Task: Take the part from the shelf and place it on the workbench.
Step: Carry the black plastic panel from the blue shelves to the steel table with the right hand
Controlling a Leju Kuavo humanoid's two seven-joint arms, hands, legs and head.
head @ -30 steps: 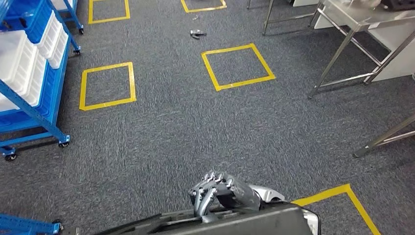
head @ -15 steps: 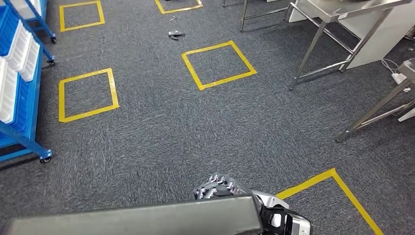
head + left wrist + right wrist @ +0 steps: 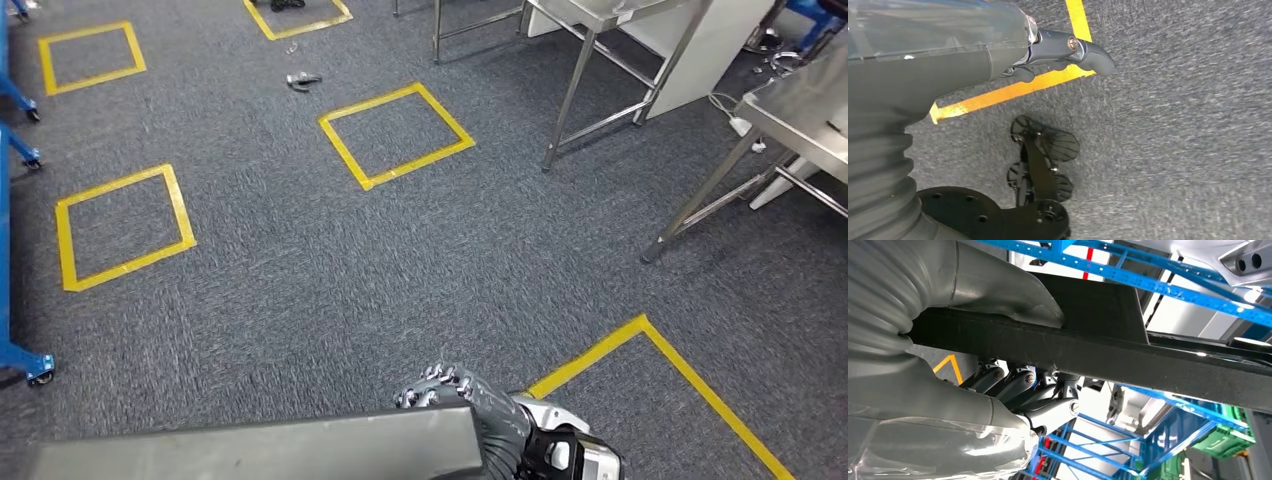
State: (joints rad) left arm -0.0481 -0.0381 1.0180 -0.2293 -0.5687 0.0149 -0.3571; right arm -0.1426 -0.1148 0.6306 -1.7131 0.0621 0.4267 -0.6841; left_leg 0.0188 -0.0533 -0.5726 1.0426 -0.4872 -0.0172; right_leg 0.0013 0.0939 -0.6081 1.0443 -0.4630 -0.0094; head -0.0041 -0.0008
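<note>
Right hand [image 3: 470, 405] grips a long dark flat part [image 3: 260, 448], fingers curled over its end; the part runs across the bottom of the head view, above the grey carpet [image 3: 400, 260]. From the right wrist, the thumb lies on one face of the part [image 3: 1088, 347] and the fingers [image 3: 1023, 385] wrap the other. Left hand [image 3: 1063, 50] hangs over the carpet beside a yellow tape line [image 3: 1013, 90]; whether it is spread or curled cannot be told. Steel workbenches [image 3: 800, 100] stand at the far right, yellow tape squares [image 3: 395, 135] mark the floor, and blue shelf legs [image 3: 10, 200] line the left edge.
</note>
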